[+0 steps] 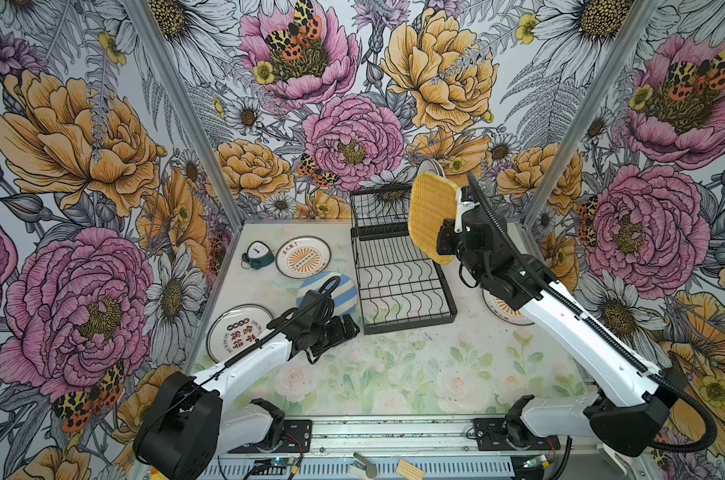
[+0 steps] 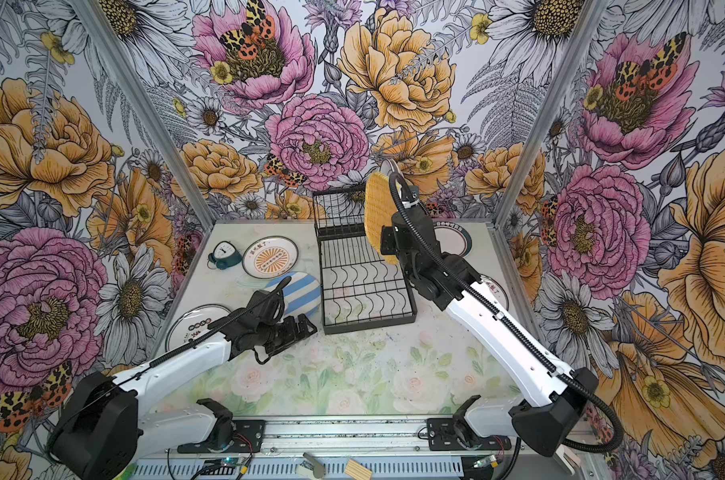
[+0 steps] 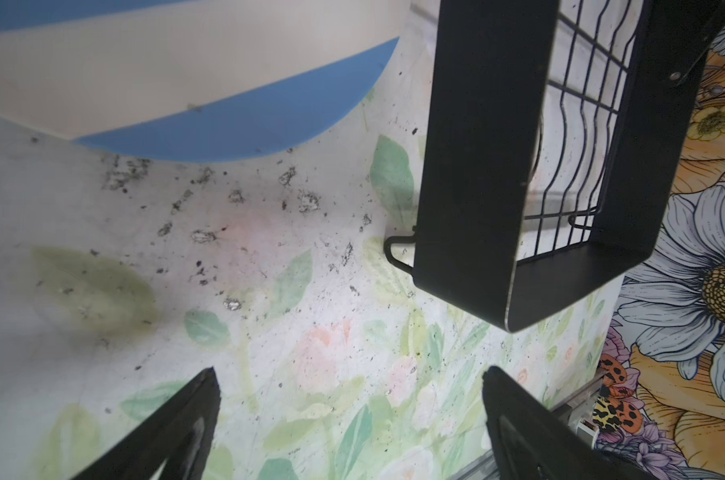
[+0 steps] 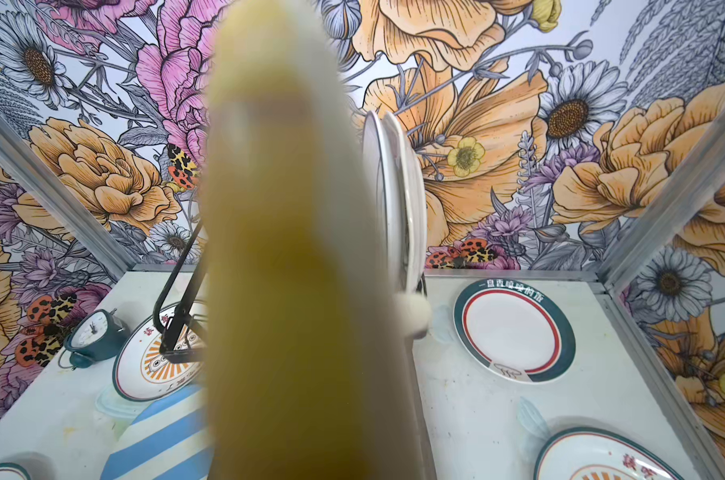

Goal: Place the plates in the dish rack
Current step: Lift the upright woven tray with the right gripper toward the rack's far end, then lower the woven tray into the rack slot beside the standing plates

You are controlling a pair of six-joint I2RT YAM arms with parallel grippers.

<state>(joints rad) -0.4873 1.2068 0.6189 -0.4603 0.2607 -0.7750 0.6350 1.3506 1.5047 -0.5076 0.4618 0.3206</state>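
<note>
1. The right jaws are clamped tight on the rim of the yellow woven-look plate [image 1: 433, 216], holding it upright on edge over the right side of the dish rack [image 1: 410, 326]; I cannot tell whether it touches the wires
2. In the right wrist view that plate is a blurred yellow band across the middle, and just behind it two white plates [image 4: 394, 199] stand upright at the rack's far end
3. The left jaws are spread wide with nothing between them, low over the counter [image 1: 394, 374], near the rack's front left corner and next to the blue-and-white striped plate [image 1: 344, 299]
4. Flat on the counter left of the rack lie a sunburst plate [image 1: 303, 257], a red-character plate [image 1: 232, 332] and a teal clock [image 1: 257, 254]
5. Right of the rack lie a ringed plate [image 2: 460, 241] and another plate [image 4: 601, 457], partly under the right arm
</note>
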